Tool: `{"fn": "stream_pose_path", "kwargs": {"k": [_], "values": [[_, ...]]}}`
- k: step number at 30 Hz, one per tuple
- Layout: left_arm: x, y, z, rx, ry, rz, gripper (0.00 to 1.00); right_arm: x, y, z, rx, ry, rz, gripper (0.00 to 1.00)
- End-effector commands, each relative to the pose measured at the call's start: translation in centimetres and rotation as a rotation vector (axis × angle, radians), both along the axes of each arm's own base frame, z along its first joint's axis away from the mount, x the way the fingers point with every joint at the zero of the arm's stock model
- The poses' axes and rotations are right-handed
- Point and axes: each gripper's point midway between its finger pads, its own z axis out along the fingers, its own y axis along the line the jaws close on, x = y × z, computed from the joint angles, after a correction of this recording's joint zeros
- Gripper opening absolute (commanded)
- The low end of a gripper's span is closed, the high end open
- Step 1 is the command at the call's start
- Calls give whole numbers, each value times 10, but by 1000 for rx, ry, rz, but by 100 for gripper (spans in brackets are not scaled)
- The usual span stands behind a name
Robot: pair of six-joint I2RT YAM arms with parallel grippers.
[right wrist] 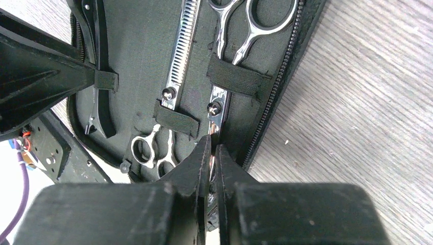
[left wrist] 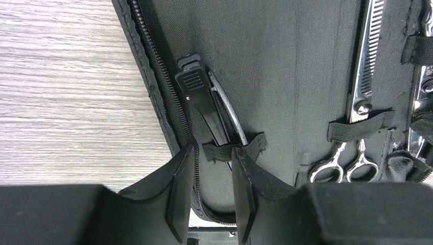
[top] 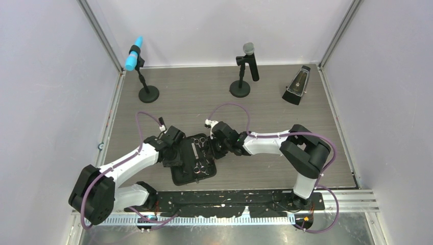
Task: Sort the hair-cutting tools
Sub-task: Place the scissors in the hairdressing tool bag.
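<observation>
Your right claw (right wrist: 211, 148) is clenched on the blade tips of the scissors (right wrist: 218, 98) along the right edge of the zip case (right wrist: 138, 61). Their long axis runs straight away from the claw, under the strap (right wrist: 235, 76), so I judge any slide must follow that line. Your left claw (left wrist: 212, 155), jaws apart, straddles the hair clips (left wrist: 201, 97) by the case's left edge.

Grey wood-grain tabletop (top: 327, 153) is filling the cell floor. Plain pale lilac back wall (top: 204, 25), left wall (top: 46, 102) and right wall (top: 393, 102) are closing it in, with a metal post (top: 102, 35) running up the back left corner. A blue-tipped microphone (top: 134, 55) and a grey-headed microphone (top: 249, 61) are standing on round black bases at the back. A black metronome (top: 297, 86) is sitting back right. Light is falling evenly, throwing soft shadows.
</observation>
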Motion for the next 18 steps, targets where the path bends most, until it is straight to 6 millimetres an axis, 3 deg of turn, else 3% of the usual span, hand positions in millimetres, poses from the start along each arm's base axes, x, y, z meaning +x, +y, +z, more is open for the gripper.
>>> {"fn": "stream_pose_path", "kwargs": {"k": [1, 9, 15, 18], "values": [[-4, -36, -8, -177, 38, -9, 30, -7, 25, 13, 100, 50, 14, 10], [-5, -36, -8, -182, 33, -4, 28, 1, 32, 16, 129, 44, -18, 8], [-6, -30, -8, -152, 36, -10, 28, 27, -2, 4, -23, -61, -120, 8], [-4, -23, -9, -113, 23, -7, 28, 37, -17, 8, -63, -114, -161, 7]]}}
